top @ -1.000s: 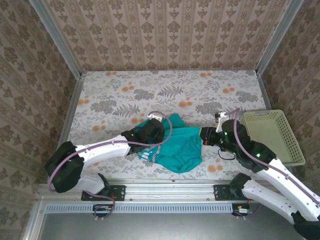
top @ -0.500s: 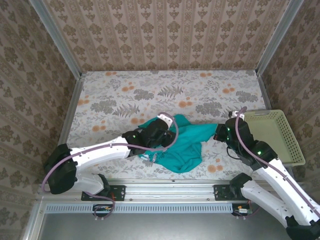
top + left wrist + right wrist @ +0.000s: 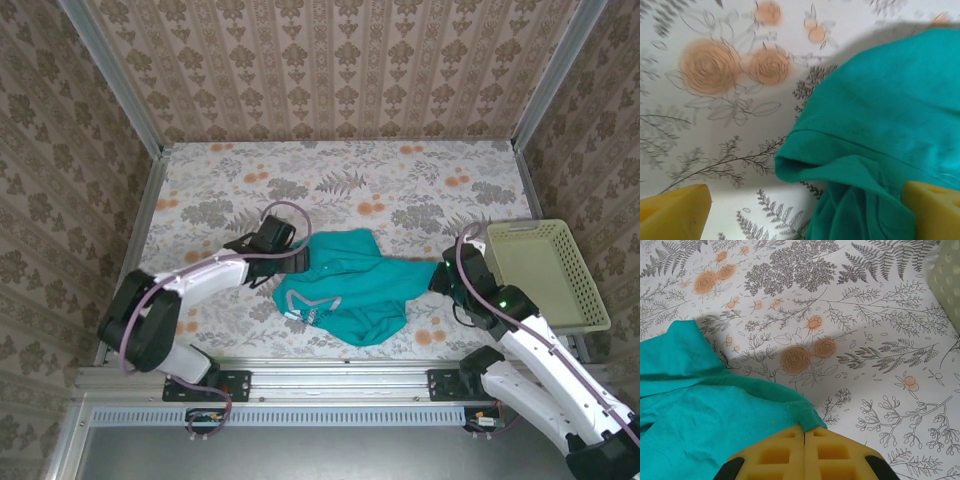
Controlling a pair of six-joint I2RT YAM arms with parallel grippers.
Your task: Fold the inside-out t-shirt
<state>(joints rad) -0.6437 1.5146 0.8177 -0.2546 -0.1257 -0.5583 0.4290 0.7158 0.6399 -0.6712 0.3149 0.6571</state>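
1 t-shirt (image 3: pixel 355 290): teal cloth, rumpled, near the table's (image 3: pixel 400 180) front edge. 2 foam-padded grippers: left gripper (image 3: pixel 805 212) fingers apart; right gripper (image 3: pixel 805 432) clamped on hem.

text: none legible | t-shirt (image 3: pixel 350 285): white print (image 3: pixel 312 304) at near-left edge, too small to read

Crumpled teal tee (image 3: pixel 358 287), inside-out, ctr-front

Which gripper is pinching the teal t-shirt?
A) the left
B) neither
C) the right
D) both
C: the right gripper has its pads shut on an edge of the t-shirt, while the left gripper stands open with its pads wide apart.
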